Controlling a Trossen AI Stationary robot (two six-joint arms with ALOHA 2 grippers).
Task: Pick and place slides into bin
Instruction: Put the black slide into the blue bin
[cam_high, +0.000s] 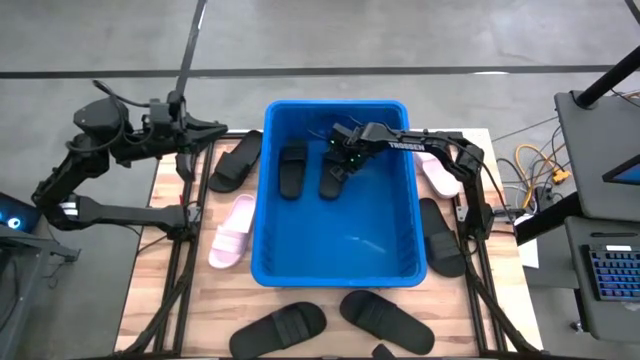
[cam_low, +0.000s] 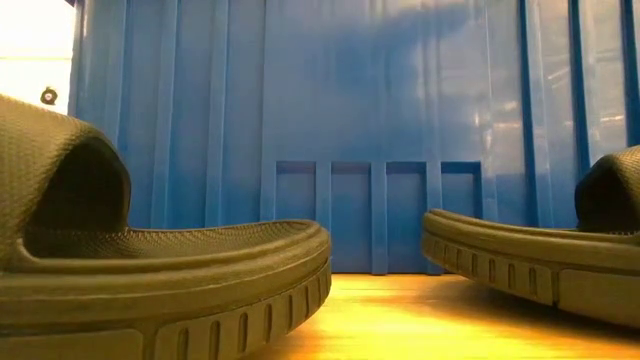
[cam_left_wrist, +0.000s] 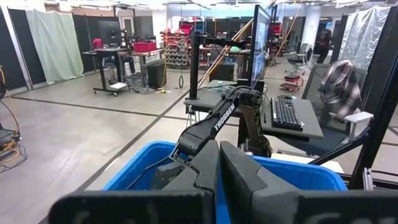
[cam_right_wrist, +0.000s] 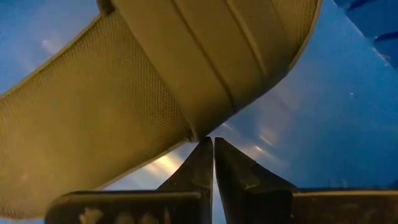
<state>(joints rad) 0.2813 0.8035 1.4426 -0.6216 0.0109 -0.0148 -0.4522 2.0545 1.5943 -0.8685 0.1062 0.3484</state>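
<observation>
The right gripper (cam_high: 345, 152) reaches into the blue bin (cam_high: 400, 262) near its far end, fingers (cam_right_wrist: 202, 168) pressed together with their tips at the strap edge of a black slide (cam_high: 334, 176) on the bin floor; whether they pinch it cannot be told. Just beside it lies a second black slide (cam_high: 292, 168), also on the floor of the bin.

The left gripper (cam_high: 212, 131) hangs above the wooden table's (cam_high: 160, 300) far left corner, fingers (cam_left_wrist: 245, 180) closed and empty, aimed toward the bin.

The bin fills the middle of the table. Along the left edge lie a black slide (cam_high: 236, 160) and a pale pink one (cam_high: 232, 232); along the right edge, a pink slide (cam_high: 438, 174) and a black one (cam_high: 440, 236). Two more black slides (cam_high: 280, 328) (cam_high: 385, 320) rest at the near edge, seen up close in the low view against the bin's ribbed wall.

Beyond the table stretches a workshop with a grey floor (cam_left_wrist: 74, 137), a desk with a monitor (cam_left_wrist: 260, 43) and keyboard (cam_left_wrist: 286, 113), and equipment carts (cam_left_wrist: 124, 62).
</observation>
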